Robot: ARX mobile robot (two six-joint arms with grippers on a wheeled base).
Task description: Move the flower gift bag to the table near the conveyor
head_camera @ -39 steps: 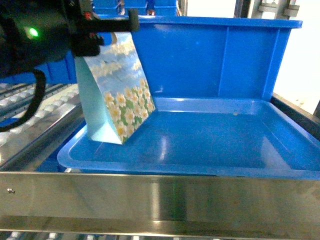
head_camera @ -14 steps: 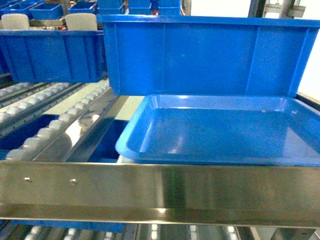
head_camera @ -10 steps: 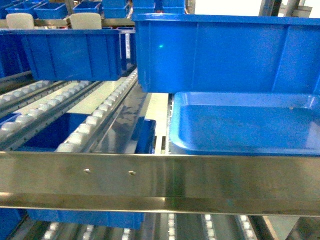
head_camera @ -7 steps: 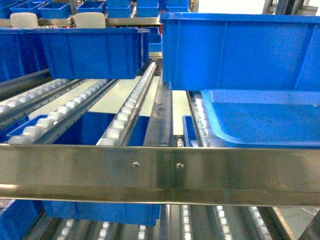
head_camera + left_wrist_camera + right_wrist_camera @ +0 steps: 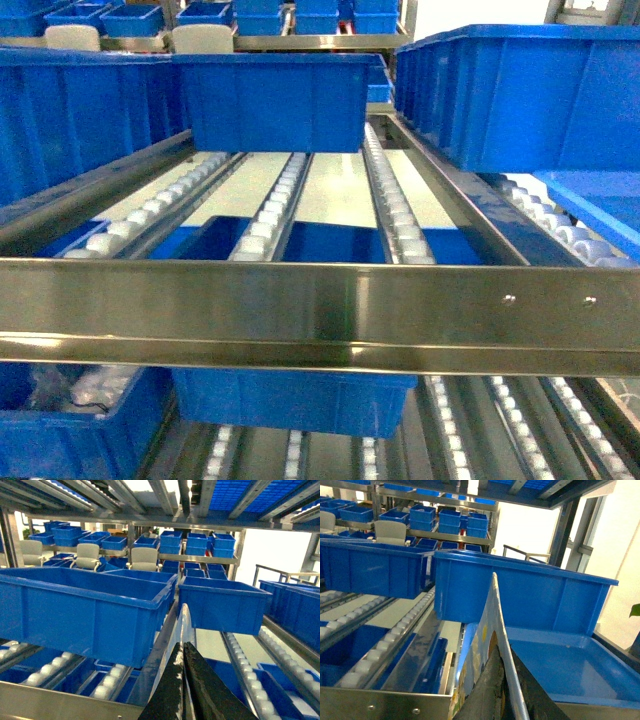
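The scene was a warehouse rack of steel lanes, the conveyor (image 5: 390,215), its white rollers running back toward rows of blue bins (image 5: 265,100). Half a second before, the head view had the blue tray at its right edge with a big bin above; now the view had swung left, so only a sliver of tray (image 5: 605,205) remained. No arm showed in the head view. At the bottom of each wrist view dark fingers were pressed together on a thin upright sheet: the left gripper (image 5: 183,680) on a pale edge, the right gripper (image 5: 501,690) on the flower gift bag (image 5: 480,650), its daisy print seen edge-on. Whether both held one bag was unclear.
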